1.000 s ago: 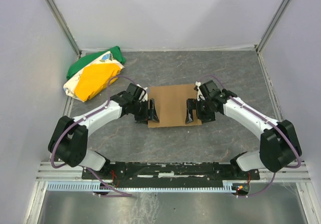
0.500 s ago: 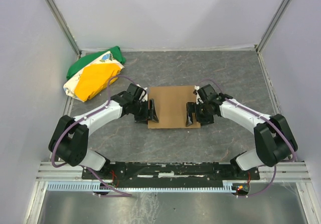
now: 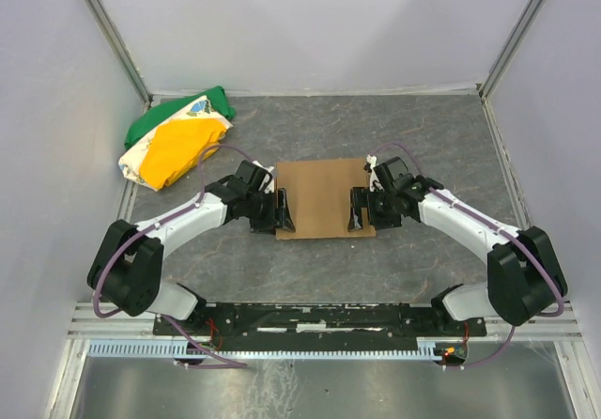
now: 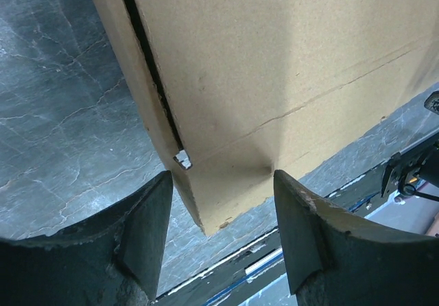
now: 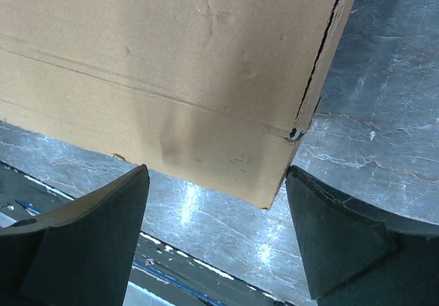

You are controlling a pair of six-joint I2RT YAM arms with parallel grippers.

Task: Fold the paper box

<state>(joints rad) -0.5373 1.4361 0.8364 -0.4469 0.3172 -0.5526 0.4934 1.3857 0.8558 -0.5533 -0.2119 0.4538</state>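
Observation:
The paper box (image 3: 321, 196) is a compact brown cardboard rectangle lying flat in the middle of the grey table. My left gripper (image 3: 285, 210) is open at the box's left near corner, fingers apart and empty; the left wrist view shows the box's corner (image 4: 226, 203) just beyond the fingertips (image 4: 147, 217). My right gripper (image 3: 357, 210) is open at the box's right near corner, also empty; the right wrist view shows the box (image 5: 171, 66) with its corner between and beyond the fingers (image 5: 329, 230). A dark slot runs along each side edge.
A green, yellow and white cloth bundle (image 3: 176, 142) lies at the back left. Grey walls enclose the table on three sides. The metal base rail (image 3: 319, 318) runs along the near edge.
The right gripper has shifted slightly at the box's right edge; the box's right side has moved a little. The left gripper has barely moved.

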